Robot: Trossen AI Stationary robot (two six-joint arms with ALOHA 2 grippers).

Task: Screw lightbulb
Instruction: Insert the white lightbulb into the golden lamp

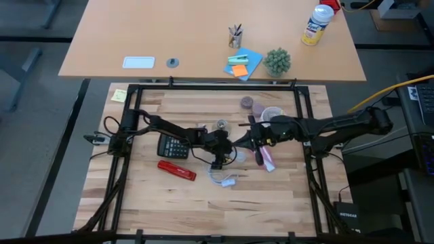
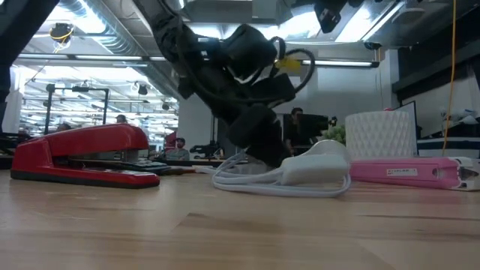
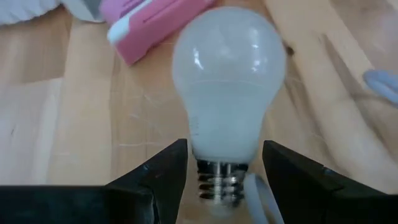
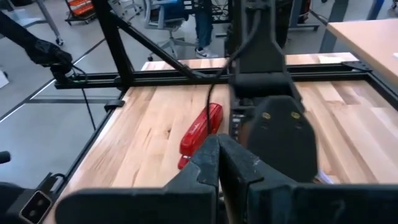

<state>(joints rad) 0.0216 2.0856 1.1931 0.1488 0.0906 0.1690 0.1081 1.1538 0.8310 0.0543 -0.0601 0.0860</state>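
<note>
Left gripper (image 1: 218, 163) sits near the middle of the table (image 1: 169, 203), jaws spread with the lightbulb (image 3: 229, 93) between them. In the left wrist view the two dark fingers (image 3: 163, 171) flank the bulb's neck right where the white body meets the metal screw end. I can't say for sure the pads are actually touching it; there's a sliver of wood showing on each side, so it reads as bracketing the neck more than clamping it.

Key relation: the bulb's long axis runs straight out from the left gripper, glass dome pointing away, threads pointing back toward the wrist. The left arm is clearly the nearer one. My guess is the socket end has to be lined up with those threads before any twisting makes sense.

Right gripper (image 4: 217, 163) hangs just beside the left one, toward the right side of the table, fingers pinched fully together and holding nothing.

Other stuff, biggest first: a red stapler (image 1: 177, 169) toward the front-left, a black calculator (image 1: 172, 147) behind it, a pink case (image 2: 409, 172) under the right arm, and a white corded thing (image 2: 311, 166) in front of the left gripper.

Hard to make out: in the high view the bulb is basically hidden under the arm, but in the low view it shows at the left gripper's fingers, beside the white cord. Whether that corded piece is the socket, I can't tell.
</note>
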